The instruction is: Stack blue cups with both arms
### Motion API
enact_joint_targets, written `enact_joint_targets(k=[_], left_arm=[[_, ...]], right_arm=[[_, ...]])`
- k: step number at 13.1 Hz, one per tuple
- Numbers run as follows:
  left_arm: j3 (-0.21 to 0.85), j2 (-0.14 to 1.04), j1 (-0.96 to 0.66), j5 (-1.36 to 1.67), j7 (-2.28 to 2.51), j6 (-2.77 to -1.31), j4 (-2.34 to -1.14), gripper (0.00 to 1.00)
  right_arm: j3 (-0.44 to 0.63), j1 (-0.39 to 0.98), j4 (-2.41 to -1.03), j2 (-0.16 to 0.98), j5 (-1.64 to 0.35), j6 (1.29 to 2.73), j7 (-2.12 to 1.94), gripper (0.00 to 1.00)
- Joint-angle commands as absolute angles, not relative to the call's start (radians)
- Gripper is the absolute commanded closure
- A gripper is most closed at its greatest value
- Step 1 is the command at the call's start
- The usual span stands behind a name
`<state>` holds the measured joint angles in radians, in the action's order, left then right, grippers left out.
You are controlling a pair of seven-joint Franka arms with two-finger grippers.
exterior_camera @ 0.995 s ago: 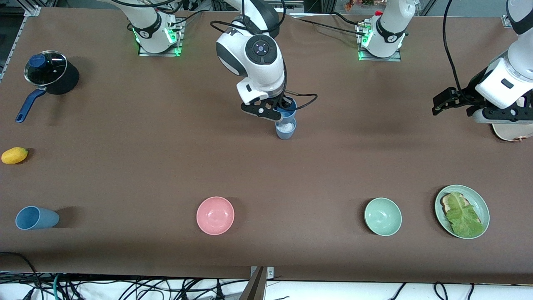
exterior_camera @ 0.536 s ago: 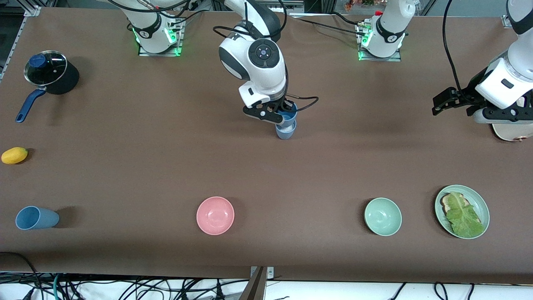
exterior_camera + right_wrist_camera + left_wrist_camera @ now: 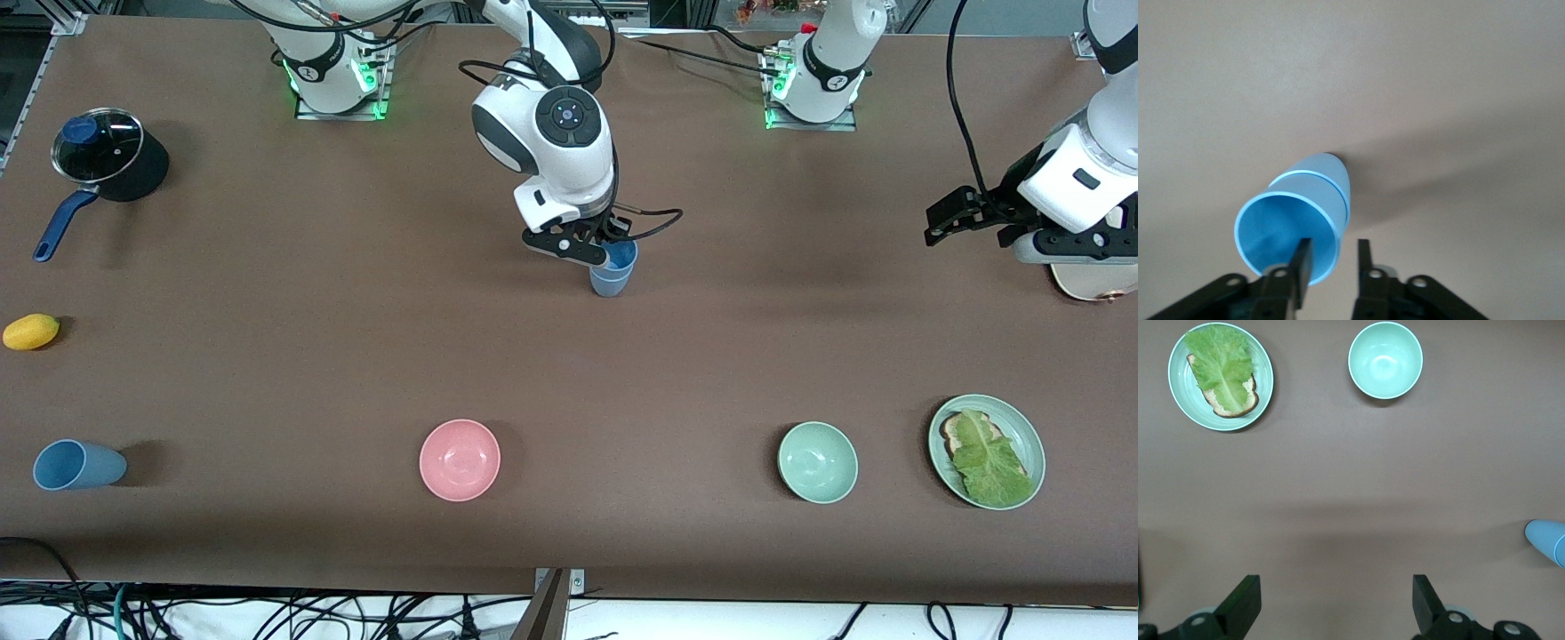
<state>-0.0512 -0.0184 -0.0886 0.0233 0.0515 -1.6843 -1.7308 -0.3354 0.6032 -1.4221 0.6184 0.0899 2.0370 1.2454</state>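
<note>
Frame centre: right gripper (image 3: 608, 252) releases the sky-blue plastic cup's (image 3: 617, 258) rim, nested upright in the grey-blue cup (image 3: 608, 284). Left gripper (image 3: 969, 222) waits, spread, upper right.

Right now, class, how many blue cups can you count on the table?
3: a nested pair mid-table under the right gripper, and a cup on its side at the right arm's end.

High front camera faced the robots across the whole table (image 3: 267, 356), each wrist camera looked steeply down, right one close on nested cups (image 3: 1298, 227), left one higher, sharing green bowl (image 3: 1385, 360) with front (image 3: 817, 462).
</note>
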Motion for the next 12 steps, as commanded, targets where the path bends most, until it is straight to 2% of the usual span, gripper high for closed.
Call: enact_joint_targets(k=[1, 3, 6, 9, 12], left_arm=[[-0.051, -0.008, -0.084, 0.029, 0.054, -1.661, -1.703, 0.00], [-0.051, -0.008, -0.084, 0.029, 0.052, -1.661, -1.703, 0.00], [-0.051, -0.008, -0.084, 0.029, 0.052, -1.660, -1.703, 0.00], [-0.051, -0.008, -0.084, 0.029, 0.054, -1.660, -1.703, 0.00], [-0.051, -0.008, -0.084, 0.029, 0.052, -1.658, -1.703, 0.00]], right_arm=[[-0.328, 0.606, -1.393, 0.615, 0.112, 2.031, 1.262, 0.00], [-0.330, 0.530, -1.405, 0.559, 0.107, 2.019, 1.232, 0.00], [-0.333, 0.372, -1.546, 0.396, 0.071, 1.985, 1.026, 0.00], [-0.330, 0.183, -1.568, 0.295, 0.003, 1.809, 0.696, 0.00], [-0.327, -0.001, -1.577, 0.223, 0.000, 1.708, 0.444, 0.00]])
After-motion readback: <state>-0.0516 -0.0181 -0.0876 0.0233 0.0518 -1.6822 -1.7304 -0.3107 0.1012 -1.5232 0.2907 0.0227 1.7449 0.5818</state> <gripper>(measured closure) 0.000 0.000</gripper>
